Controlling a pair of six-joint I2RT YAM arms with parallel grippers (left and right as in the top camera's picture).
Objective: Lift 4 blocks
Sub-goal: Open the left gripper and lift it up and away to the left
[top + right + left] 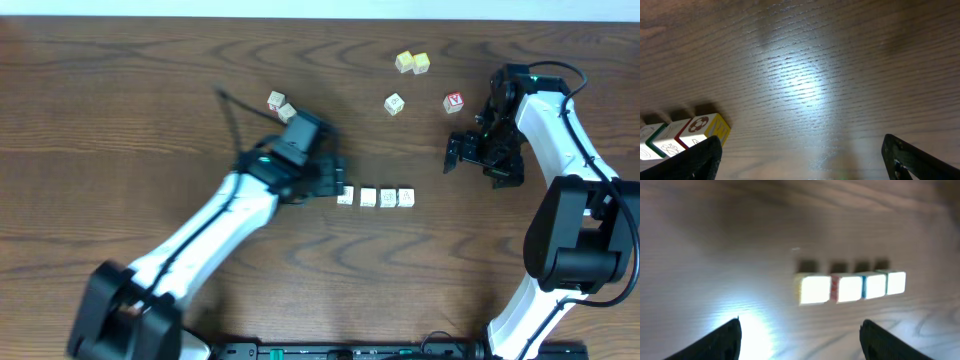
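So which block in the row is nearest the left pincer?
The block at the row's left end: it alone sits right beside the left pincer.

1. The overhead view looks straight down on the bench (120,90) from high above. Both arms enter from its near edge.
2. The left wrist view sits low behind the left tool (801,340). It faces along the bench at the row of four blocks (850,286), which are near and blurred.
3. The right wrist view hangs close over the wood behind the right tool (800,160), with some cubes (700,131) at its lower left edge.
4. The overhead and left wrist views share that row.
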